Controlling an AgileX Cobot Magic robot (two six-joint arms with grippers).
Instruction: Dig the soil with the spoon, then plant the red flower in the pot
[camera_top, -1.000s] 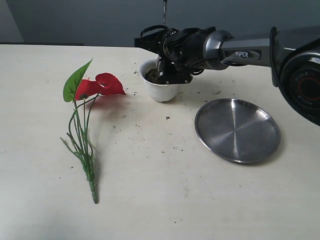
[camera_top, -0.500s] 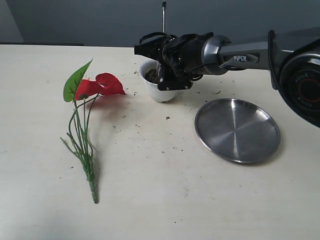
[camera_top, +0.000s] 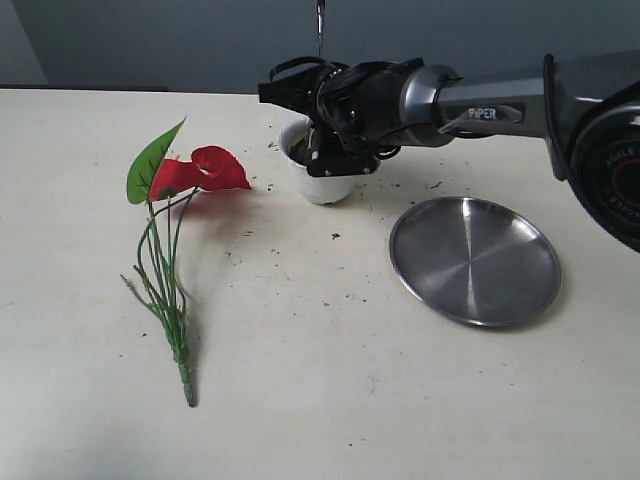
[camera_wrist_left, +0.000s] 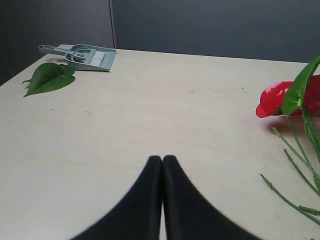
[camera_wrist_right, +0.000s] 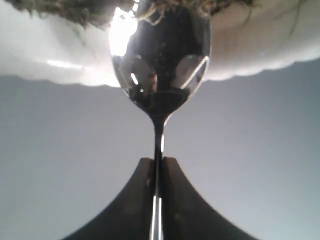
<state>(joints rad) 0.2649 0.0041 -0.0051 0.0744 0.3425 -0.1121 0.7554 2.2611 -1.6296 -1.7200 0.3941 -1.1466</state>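
The white pot (camera_top: 322, 186) stands at the table's back centre with dark soil (camera_top: 298, 151) in it. My right gripper (camera_top: 328, 152) hangs over its mouth, shut on the spoon, whose thin handle (camera_top: 320, 28) sticks straight up. In the right wrist view the spoon's bowl (camera_wrist_right: 160, 65) pokes into the soil (camera_wrist_right: 65, 7) at the pot's scalloped rim (camera_wrist_right: 260, 40), with the gripper (camera_wrist_right: 158, 161) pinching the handle. The red flower (camera_top: 205, 168) lies flat on the left, stems (camera_top: 165, 290) toward the front. My left gripper (camera_wrist_left: 162, 159) is shut and empty, low over bare table, the flower (camera_wrist_left: 272, 100) off to one side.
A round steel plate (camera_top: 475, 260) lies right of the pot. Soil crumbs (camera_top: 335, 237) are scattered in front of the pot. In the left wrist view a loose green leaf (camera_wrist_left: 45, 80) and a small grey dustpan (camera_wrist_left: 80, 54) lie at the far table edge.
My right gripper has shifted slightly left and up over the pot, and the spoon handle has moved left with it. The flower and plate have not moved.
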